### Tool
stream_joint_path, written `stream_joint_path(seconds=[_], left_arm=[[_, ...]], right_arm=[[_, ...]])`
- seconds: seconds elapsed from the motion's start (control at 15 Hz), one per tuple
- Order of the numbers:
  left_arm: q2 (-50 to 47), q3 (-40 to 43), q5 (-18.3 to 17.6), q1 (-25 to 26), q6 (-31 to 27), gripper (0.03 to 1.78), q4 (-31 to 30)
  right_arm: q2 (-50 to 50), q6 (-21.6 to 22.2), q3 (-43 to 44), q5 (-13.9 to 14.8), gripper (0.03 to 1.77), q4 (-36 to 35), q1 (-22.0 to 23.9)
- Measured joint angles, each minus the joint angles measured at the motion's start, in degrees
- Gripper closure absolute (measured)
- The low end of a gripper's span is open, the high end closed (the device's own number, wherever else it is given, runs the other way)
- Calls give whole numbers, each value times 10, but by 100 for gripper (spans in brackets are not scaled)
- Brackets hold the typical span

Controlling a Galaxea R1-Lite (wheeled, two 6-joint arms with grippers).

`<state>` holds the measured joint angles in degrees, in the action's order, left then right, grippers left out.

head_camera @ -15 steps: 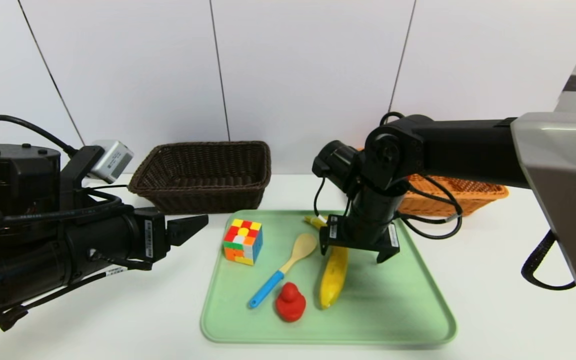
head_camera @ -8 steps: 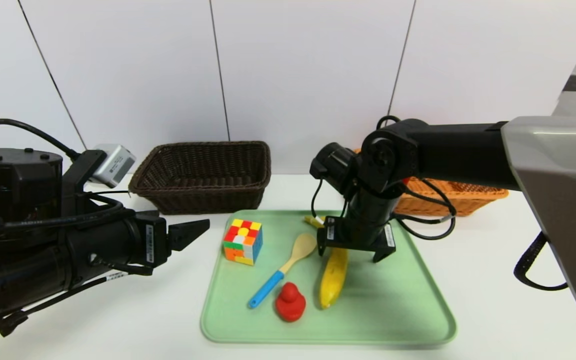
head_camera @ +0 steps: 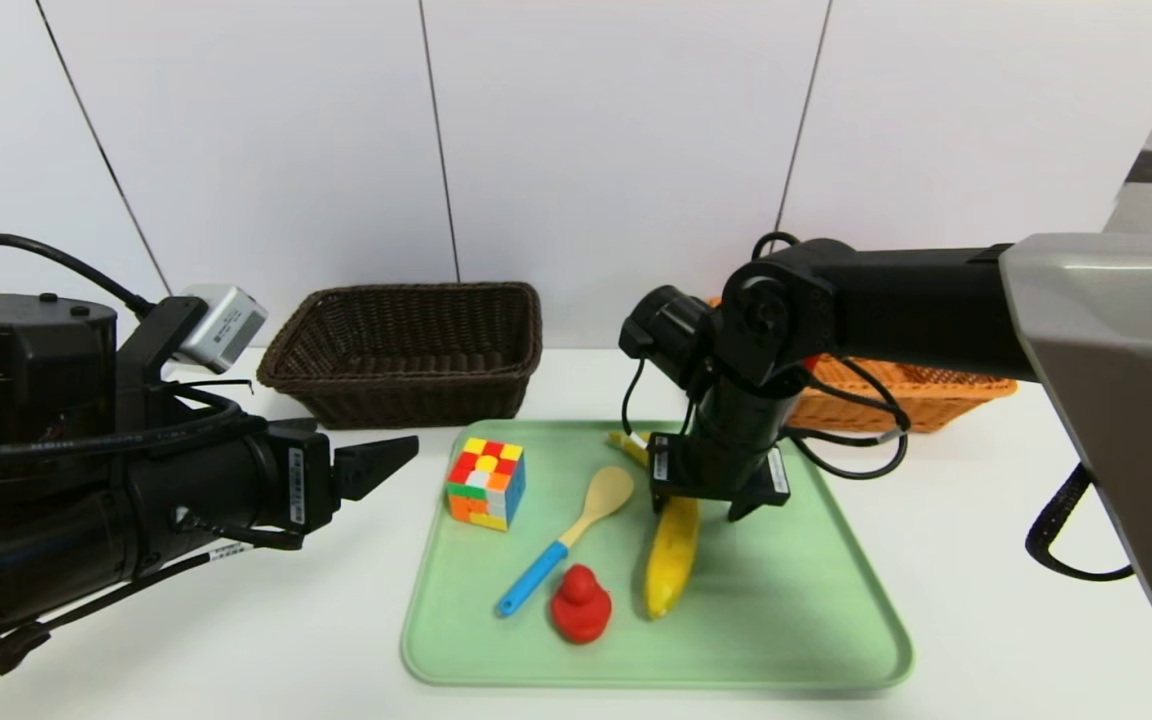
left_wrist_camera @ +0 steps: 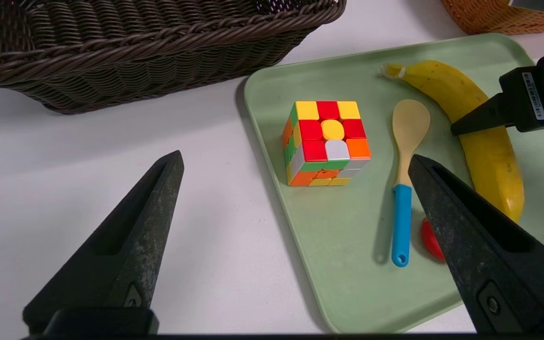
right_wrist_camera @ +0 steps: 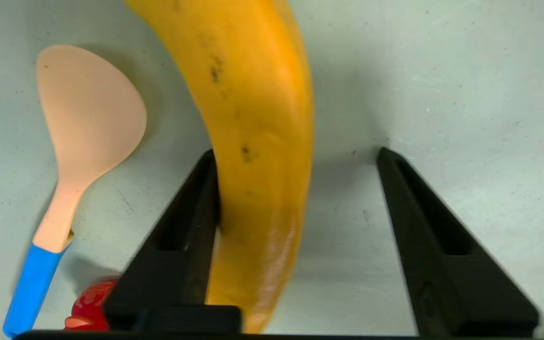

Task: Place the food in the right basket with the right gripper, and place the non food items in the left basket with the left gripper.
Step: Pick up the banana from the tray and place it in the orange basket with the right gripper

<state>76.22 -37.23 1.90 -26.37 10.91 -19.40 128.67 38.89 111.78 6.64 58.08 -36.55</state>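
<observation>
With the right claw (right_wrist_camera: 295,189) spread astride the banana (right_wrist_camera: 258,141), one finger touching it, the sorting is unfinished: cube (head_camera: 485,484), spoon (head_camera: 566,540) and duck (head_camera: 581,603) lie beside it, left claw (left_wrist_camera: 295,245) spread idle.

- Long yellow banana (head_camera: 671,555) lies flat, frame centre.
- Multicoloured puzzle cube (head_camera: 485,483), pale-bowled blue-handled spoon (head_camera: 566,540) and red rubber duck (head_camera: 580,603) sit left of it.
- Dark brown wicker basket (head_camera: 406,350) and orange-tan wicker basket (head_camera: 921,398) stand behind, left and right.

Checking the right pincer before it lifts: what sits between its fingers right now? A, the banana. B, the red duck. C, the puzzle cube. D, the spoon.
A: the right pincer straddles the banana on the green tray, one finger against its side, the other still apart.
</observation>
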Motion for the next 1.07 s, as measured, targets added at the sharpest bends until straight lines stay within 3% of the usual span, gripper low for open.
stream_joint_path(seconds=[0.13,0.27,0.53,0.8,1.07], left_arm=[[0,-1,0,0,0,12,0],[0,-2,0,0,0,12,0],[0,-2,0,0,-1,12,0],[0,-4,2,-5,-2,12,1],[0,-15,2,-7,-1,12,5]], right_arm=[[0,-1,0,0,96,0,0],[-1,-1,0,0,135,2,0],[-9,0,0,2,135,4,3],[-32,-2,0,28,135,2,7],[-103,-24,0,23,135,-11,5]])
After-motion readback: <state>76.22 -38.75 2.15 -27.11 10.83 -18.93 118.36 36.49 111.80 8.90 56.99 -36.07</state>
